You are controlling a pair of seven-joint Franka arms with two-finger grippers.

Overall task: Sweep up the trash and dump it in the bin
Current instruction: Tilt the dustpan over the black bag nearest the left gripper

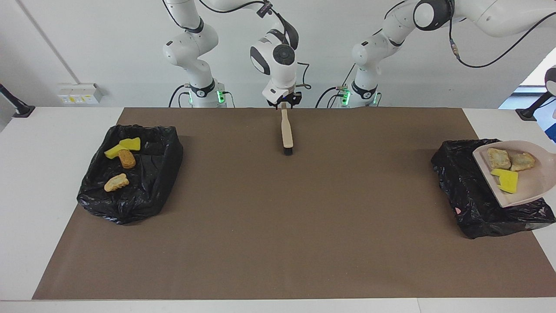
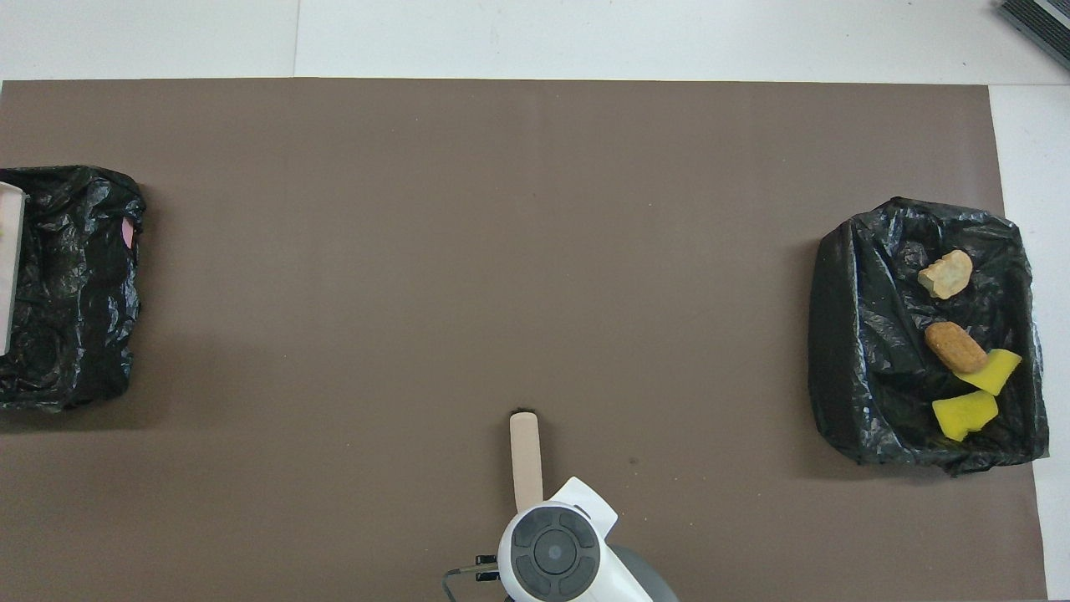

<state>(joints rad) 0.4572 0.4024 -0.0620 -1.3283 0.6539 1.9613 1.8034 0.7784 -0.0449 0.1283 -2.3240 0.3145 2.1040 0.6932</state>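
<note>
Yellow sponge chunk (image 1: pixel 506 180) and two tan bread-like lumps (image 1: pixel 511 159) lie in my beige dustpan (image 1: pixel 534 184), tilted over the black-lined bin (image 1: pixel 462 191) at my left arm's end, mouth facing the table's middle. My left gripper is out of view, fingers closed. My right gripper (image 1: pixel 284 103) stands over the brush (image 1: pixel 286 132) handle; grip unclear.

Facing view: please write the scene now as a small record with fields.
dustpan: in the air over the bin at the left arm's end
in dustpan: two tan lumps, one yellow sponge chunk
bin at the right arm's end: two yellow chunks, two brown lumps
brush: bristles on the mat, right gripper at its handle
left gripper: out of view, shut
</note>
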